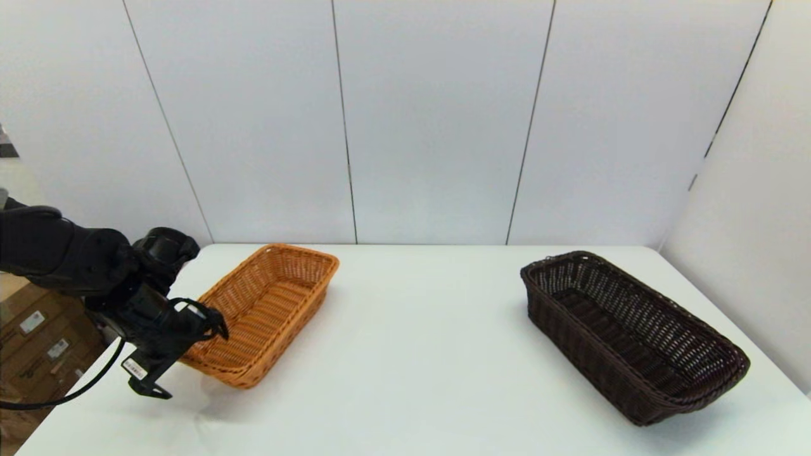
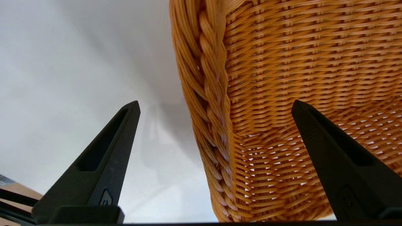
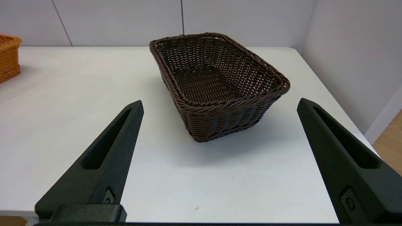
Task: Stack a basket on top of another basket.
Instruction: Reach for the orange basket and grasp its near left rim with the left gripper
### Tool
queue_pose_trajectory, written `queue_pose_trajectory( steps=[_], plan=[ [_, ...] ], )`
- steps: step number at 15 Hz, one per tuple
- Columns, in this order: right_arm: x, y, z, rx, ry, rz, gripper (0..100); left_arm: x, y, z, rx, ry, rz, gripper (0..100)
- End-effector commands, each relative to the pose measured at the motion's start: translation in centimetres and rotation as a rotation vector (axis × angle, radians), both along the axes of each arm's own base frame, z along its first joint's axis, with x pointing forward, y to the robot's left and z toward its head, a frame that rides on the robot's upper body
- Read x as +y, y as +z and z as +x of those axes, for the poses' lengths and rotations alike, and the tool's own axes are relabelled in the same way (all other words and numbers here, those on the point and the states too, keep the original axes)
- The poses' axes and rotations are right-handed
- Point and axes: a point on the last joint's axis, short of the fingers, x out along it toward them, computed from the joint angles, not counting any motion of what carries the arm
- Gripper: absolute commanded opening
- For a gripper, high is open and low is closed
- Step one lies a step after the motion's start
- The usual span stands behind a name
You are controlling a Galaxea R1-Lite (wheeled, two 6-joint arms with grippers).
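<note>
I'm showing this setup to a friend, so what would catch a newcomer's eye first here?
Probably the two wicker baskets apart on the white table: the orange basket on the robot's left, the dark brown basket on its right. Next, the left tool at the orange basket's near end, its open fingers straddling the braided rim. The right tool is open, short of the dark basket.

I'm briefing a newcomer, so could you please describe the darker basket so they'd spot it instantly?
On the white table, look toward the robot's right side. There sits the dark brown rectangular woven wicker basket, empty and untouched; the only other basket, the orange-tan woven wicker basket, lies far left.
</note>
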Motion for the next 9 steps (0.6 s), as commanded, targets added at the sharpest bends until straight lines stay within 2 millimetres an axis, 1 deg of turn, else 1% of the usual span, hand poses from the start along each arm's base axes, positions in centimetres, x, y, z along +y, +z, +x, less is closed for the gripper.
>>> queue_pose_trajectory(
  steps=[1, 4, 8, 9],
  plan=[
    [0.0, -0.1, 0.0, 0.000, 0.001, 0.000, 100, -0.8, -0.3, -0.1, 0.015, 0.001, -0.007, 100],
    [0.0, 0.0, 0.0, -0.001, 0.001, 0.000, 100, -1.5, -0.8, 0.0, 0.032, 0.001, -0.011, 100],
    [0.0, 0.0, 0.0, -0.001, 0.001, 0.000, 100, -1.5, -1.4, 0.1, 0.026, 0.001, -0.012, 100],
    [0.0, -0.1, 0.0, 0.000, 0.001, 0.000, 100, -1.5, -1.8, 0.2, 0.027, 0.000, -0.013, 100]
  ],
)
